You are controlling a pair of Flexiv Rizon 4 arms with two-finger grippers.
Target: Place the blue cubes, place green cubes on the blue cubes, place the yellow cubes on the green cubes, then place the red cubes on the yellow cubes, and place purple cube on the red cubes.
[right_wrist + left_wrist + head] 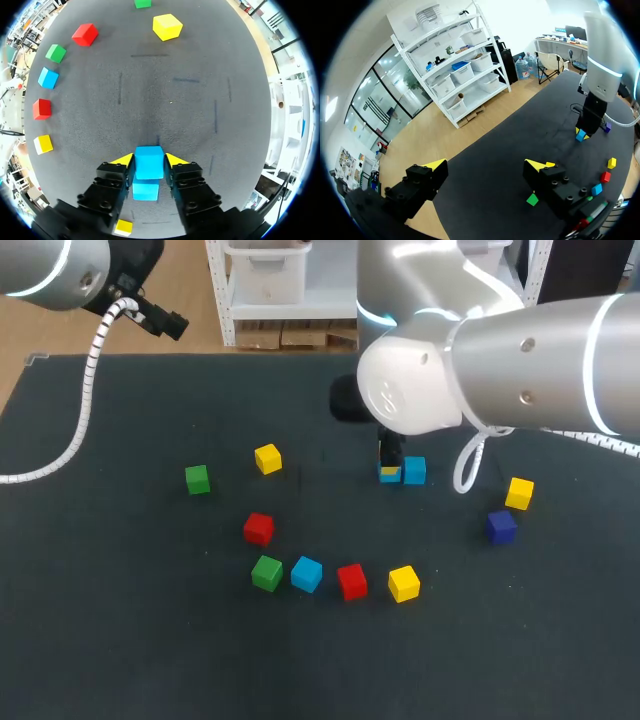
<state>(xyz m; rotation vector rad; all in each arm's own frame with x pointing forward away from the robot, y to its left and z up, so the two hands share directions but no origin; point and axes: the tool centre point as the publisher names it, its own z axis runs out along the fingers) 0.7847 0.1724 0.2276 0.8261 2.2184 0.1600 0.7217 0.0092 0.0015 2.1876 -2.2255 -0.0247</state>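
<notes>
Claw on the right (149,160) clenched on a blue cube (149,169), twin blue cube (145,191) just beside it; left claw (486,164) released.

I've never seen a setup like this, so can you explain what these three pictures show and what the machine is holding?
This is a robot with two arms at a dark table. One picture looks down from above; the two round ones come from a camera on each wrist. Small cubes lie loose on the table, among them a red cube, a green cube and a purple cube. The right gripper is closed on a blue cube, beside a second blue cube. The left gripper is open and holds nothing.
</notes>
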